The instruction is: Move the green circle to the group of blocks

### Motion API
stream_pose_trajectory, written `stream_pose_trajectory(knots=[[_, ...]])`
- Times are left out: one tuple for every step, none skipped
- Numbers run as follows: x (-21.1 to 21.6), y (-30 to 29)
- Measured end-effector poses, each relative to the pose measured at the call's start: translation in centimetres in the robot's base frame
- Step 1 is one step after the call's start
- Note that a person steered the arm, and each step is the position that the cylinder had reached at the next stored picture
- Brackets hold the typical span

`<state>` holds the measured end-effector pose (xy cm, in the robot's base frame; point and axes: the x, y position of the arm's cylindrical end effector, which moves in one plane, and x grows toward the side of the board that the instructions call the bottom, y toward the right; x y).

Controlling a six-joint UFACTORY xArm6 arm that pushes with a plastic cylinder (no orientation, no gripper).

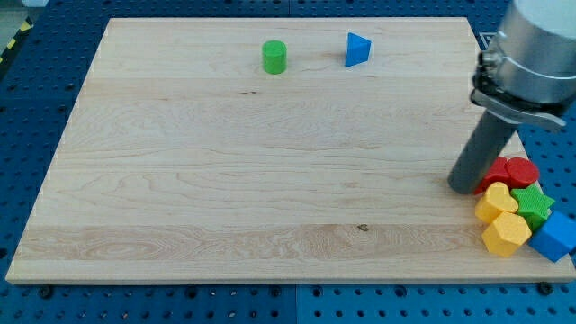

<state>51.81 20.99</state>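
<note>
The green circle (274, 57) stands near the board's top edge, left of centre. A blue triangle (356, 49) stands to its right. The group of blocks sits at the board's lower right corner: two red blocks (514, 171), a green star (533, 203), two yellow blocks (500, 216) and a blue block (555, 237). My tip (464, 186) rests on the board just left of the red blocks, touching or almost touching the group. It is far from the green circle, to the lower right of it.
The wooden board (225, 180) lies on a blue perforated table (36, 90). The arm's grey body (535, 54) hangs over the board's right edge.
</note>
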Motion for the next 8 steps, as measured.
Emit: stream_pose_trajectory(knots=[[0.0, 0.9], [0.0, -0.2], [-1.3, -9.8], [-6.0, -19.8], [-8.3, -23.8], [-8.3, -23.8], [-8.9, -25.9], [-12.6, -31.3]])
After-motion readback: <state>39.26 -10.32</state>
